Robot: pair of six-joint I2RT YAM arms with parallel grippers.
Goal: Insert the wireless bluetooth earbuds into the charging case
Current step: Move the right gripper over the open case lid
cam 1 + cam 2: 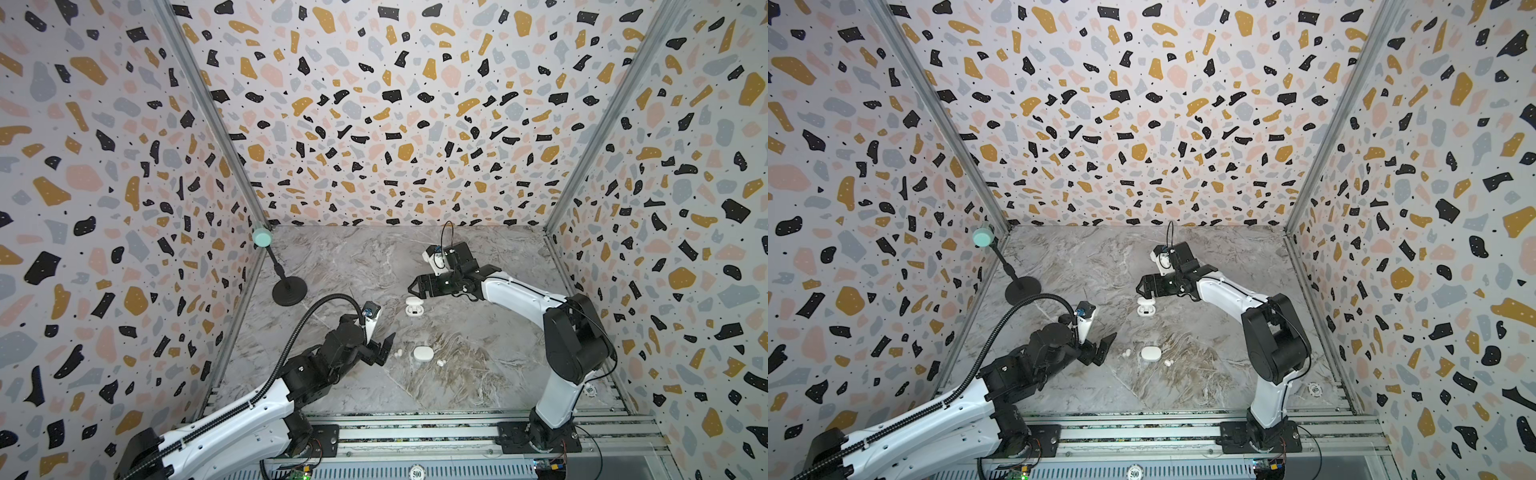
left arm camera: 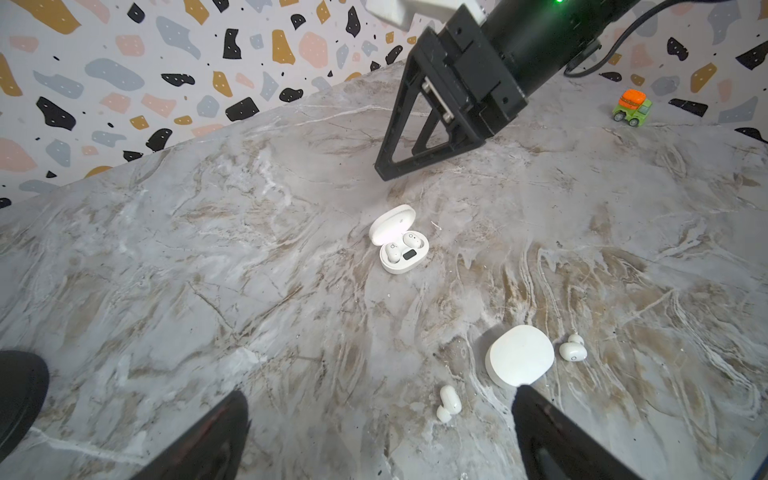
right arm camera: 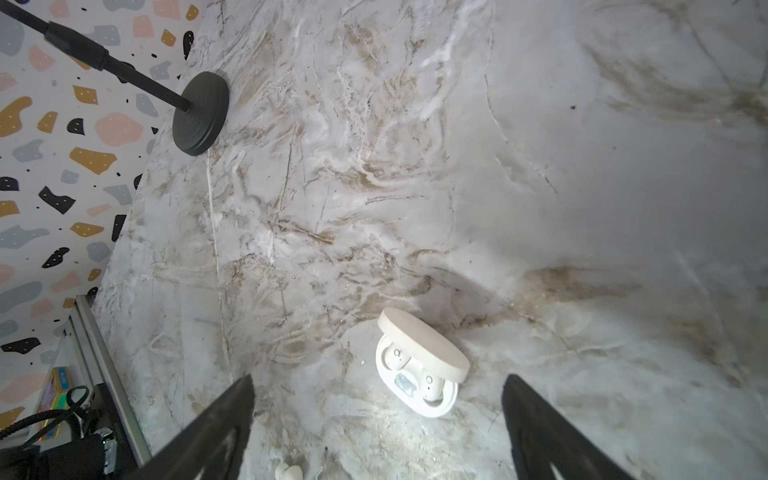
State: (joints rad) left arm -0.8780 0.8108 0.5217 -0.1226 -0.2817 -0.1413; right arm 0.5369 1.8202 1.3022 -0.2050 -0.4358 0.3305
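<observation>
Open charging case (image 2: pixel 399 245) (white oval, lid hinged up) holds 2 seated earbuds (image 2: pixel 392 252), one per well, w/ a small dark patch btwn them. Shut case (image 1: pixel 423 354), same white oval, lies on the arm-base side of the open case, well apart; can't tell what's inside. First loose earbud (image 2: pixel 449 403) and second loose earbud (image 2: pixel 573 350) lie bare on the table on that same side of the open case. The shut case is btwn them, and neither touches it.

Table (image 1: pixel 332 266) is grey-white marble w/ brown veining; terrazzo-print walls (image 1: pixel 374 104) on three sides. Mic stand (image 1: pixel 289 291) w/ mint head stands left of the open case, by the wall. Green-orange toy truck (image 2: pixel 631 108) sits far past the open case at a wall foot (left wrist view only).

Earbuds: tiny, glossy white, rounded heads w/ short nubs, far smaller than either case.

Right gripper (image 3: pixel 379 379): jaws spread wide, nothing btwn them, hanging over the table just on the back-wall side of the open case, apart from it. Left gripper (image 2: pixel 382 395): jaws spread wide, nothing btwn them, high over the table on the arm-base side of the open case, well apart.
</observation>
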